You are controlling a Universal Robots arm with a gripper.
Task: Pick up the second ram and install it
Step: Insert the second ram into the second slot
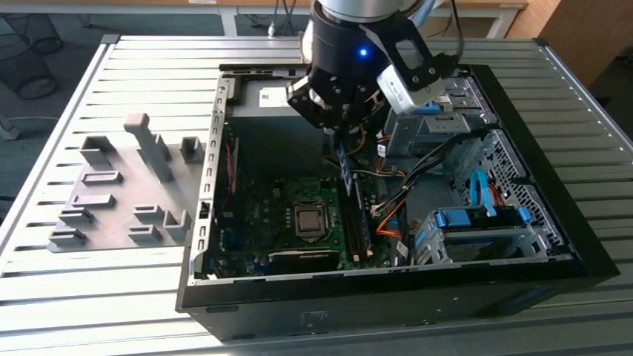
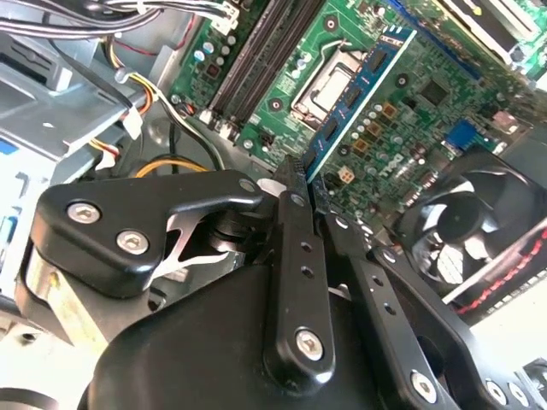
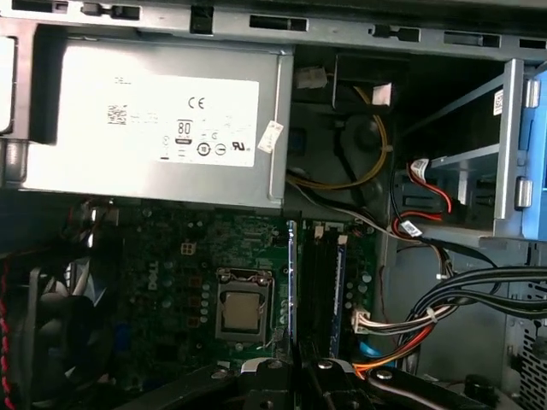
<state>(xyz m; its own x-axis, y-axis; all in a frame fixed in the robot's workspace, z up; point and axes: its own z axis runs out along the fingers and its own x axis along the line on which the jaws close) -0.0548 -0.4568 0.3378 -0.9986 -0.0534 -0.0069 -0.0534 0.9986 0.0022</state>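
My gripper (image 1: 342, 137) hangs inside the open computer case (image 1: 554, 222), shut on the second ram (image 1: 345, 172). The ram is a thin blue-green stick held on edge between the black fingers (image 2: 299, 256). In the second wrist view the ram (image 2: 359, 94) runs out from the fingertips across the motherboard, past the CPU socket (image 2: 329, 81). In the first wrist view its thin edge (image 3: 291, 282) stands just beside the dark memory slots (image 3: 320, 290). It hovers a little above the motherboard (image 1: 267, 215), close to the slots (image 1: 358, 230).
A grey plate with several plastic holder blocks (image 1: 129, 193) lies at the exterior view's left of the case. A silver power supply (image 3: 154, 120), cable bundles (image 3: 461, 299), a drive cage (image 1: 485, 230) and a black fan (image 2: 461, 231) crowd the case.
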